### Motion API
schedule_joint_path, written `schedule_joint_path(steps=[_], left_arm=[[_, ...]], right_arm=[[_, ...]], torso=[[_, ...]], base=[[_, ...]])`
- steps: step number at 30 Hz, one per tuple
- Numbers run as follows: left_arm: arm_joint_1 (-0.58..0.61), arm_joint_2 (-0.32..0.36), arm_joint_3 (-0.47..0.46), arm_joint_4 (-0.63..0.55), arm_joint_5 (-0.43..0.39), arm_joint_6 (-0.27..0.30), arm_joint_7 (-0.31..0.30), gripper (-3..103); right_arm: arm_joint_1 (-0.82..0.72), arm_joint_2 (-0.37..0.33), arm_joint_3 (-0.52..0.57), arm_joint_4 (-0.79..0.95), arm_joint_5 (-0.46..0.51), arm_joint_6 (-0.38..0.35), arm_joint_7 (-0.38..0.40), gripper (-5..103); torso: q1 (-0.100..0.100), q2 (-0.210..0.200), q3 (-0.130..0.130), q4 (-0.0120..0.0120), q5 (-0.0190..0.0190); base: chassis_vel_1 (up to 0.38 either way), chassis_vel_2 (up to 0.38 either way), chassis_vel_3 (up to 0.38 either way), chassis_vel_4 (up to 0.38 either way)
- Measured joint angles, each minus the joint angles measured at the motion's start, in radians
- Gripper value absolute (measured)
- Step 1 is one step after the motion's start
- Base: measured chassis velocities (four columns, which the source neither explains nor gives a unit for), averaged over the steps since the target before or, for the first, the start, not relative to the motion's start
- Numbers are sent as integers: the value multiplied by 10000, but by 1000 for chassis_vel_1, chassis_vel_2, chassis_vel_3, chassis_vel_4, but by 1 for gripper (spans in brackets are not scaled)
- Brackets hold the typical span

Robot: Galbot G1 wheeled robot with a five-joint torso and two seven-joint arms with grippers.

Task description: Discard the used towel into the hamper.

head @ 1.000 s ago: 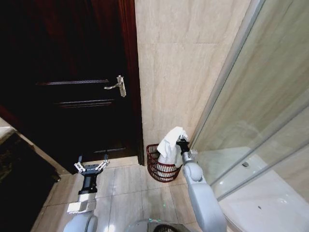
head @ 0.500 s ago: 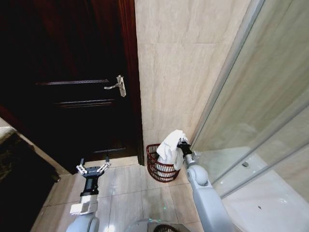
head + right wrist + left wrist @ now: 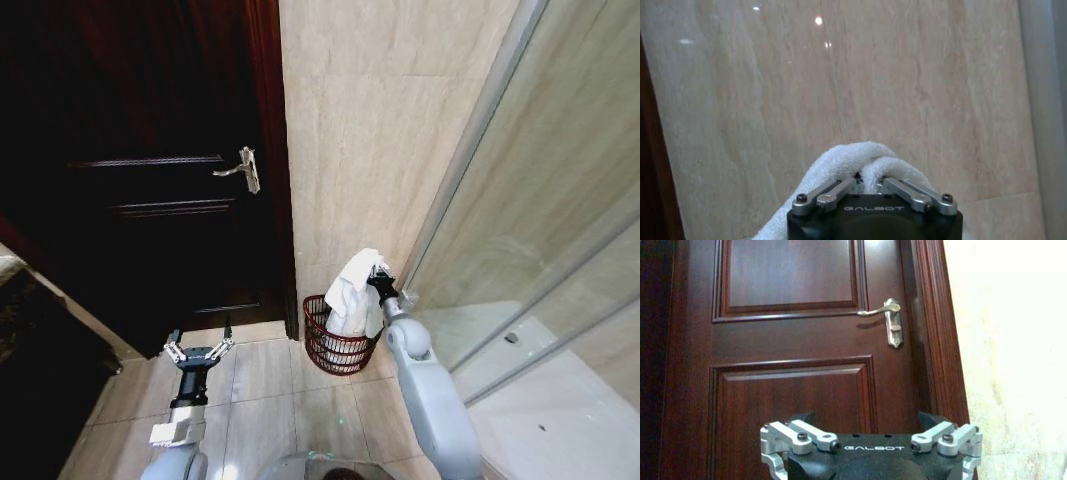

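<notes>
Since a second ago I am lifting my right gripper (image 3: 377, 275), clenched on the crumpled white cloth towel (image 3: 355, 295), which is hanging lengthwise straight into the round red-brown wicker hamper (image 3: 335, 350) at lower centre, while my left gripper (image 3: 198, 352) is idling spread open.

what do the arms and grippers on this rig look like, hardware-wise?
Both arms have smooth light-grey shells, with a rounded joint on the right one. Each ends in a black wrist block with white GALBOT lettering. The left gripper and right gripper have silver metal linkage fingers fixed with dark bolts. No loose cables visible.
</notes>
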Motion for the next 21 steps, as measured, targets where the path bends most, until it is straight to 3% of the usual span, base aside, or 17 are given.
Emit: schedule_joint_path(steps=[21], left_arm=[[-309, 135, -64, 212, -120, 190, 22, 100]], right_arm=[[-593, 182, 105, 226, -485, 664, -204, 4]], torso=[[-388, -922, -539, -1, -1]], base=[[0, 0, 0, 0]])
